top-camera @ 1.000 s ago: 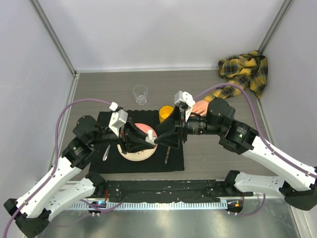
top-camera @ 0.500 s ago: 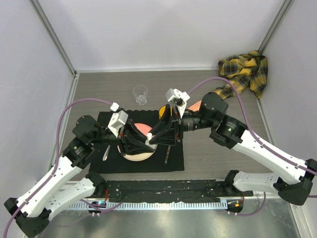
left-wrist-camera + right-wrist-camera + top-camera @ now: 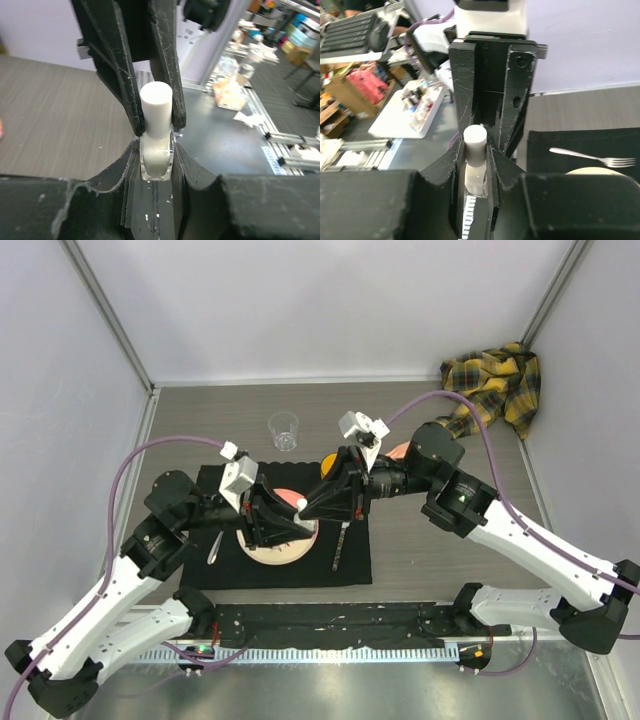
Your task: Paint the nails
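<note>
Both arms reach inward from my near edge and meet over the black mat (image 3: 205,575) at the middle of the worktop (image 3: 200,420). The left arm runs up from its base with the forearm angled right. The right arm bends sharply at the elbow, and its wrist points left and slightly down.

A round pale plate (image 3: 262,551) with a pink patch on it lies on the mat under the meeting point. A fork (image 3: 215,546) lies at its left and a slim dark utensil (image 3: 340,546) at its right. A yellow cup (image 3: 329,461) sits just behind the right wrist, partly hidden, and a clear plastic cup (image 3: 284,430) stands farther back. I cannot tell what either holds.

My left tool (image 3: 156,147) is closed tight on the body of a small clear bottle (image 3: 156,164). My right tool (image 3: 475,150) faces it head-on and is nearly closed, its fingers (image 3: 127,85) pressing both sides of the bottle's white cap (image 3: 156,102).

The mannequin hand (image 3: 399,451) lies at the right, mostly hidden behind the right arm. Its plaid sleeve (image 3: 492,383) is bunched in the far right corner. The nails are too small for me to make out.
</note>
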`<state>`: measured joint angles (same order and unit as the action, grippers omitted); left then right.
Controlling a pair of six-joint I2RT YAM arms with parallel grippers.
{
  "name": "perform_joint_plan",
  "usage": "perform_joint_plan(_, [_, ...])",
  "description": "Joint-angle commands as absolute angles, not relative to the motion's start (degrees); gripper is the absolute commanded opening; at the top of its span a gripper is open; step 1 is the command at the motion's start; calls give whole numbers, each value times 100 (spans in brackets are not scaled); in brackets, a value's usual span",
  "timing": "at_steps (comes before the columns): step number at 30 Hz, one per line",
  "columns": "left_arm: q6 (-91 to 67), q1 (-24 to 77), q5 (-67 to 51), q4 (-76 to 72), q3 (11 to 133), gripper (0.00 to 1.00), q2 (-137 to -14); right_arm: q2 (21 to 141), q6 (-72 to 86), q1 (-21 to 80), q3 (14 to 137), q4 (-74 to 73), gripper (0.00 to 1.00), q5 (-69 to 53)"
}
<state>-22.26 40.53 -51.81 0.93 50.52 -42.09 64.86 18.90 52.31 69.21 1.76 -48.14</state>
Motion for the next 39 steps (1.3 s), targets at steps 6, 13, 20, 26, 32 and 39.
perform_joint_plan(6, [-1566,4025,-1552,703,5801,0,-4148,6047,1091,6087,6495,-579,1,-1554])
perform_joint_plan(13, [-1283,4034,-677,739,5757,0,-4614,7846,272,9756,7724,-674,1,7610])
perform_joint_plan(20, [-1389,4025,-1308,589,5485,0,-4457,7578,641,9344,7648,-809,24,6014])
perform_joint_plan(26, [-1257,4034,-2342,852,5195,0,-4017,6286,791,8492,6970,-1045,65,3151])
perform_joint_plan(32, [-1449,4034,-3506,853,5203,0,-3911,5511,1124,6717,6758,-1178,78,-981])
perform_joint_plan(39, [-2231,4034,-5016,-113,5150,0,-3999,5879,1625,5898,7242,-835,69,-3048])
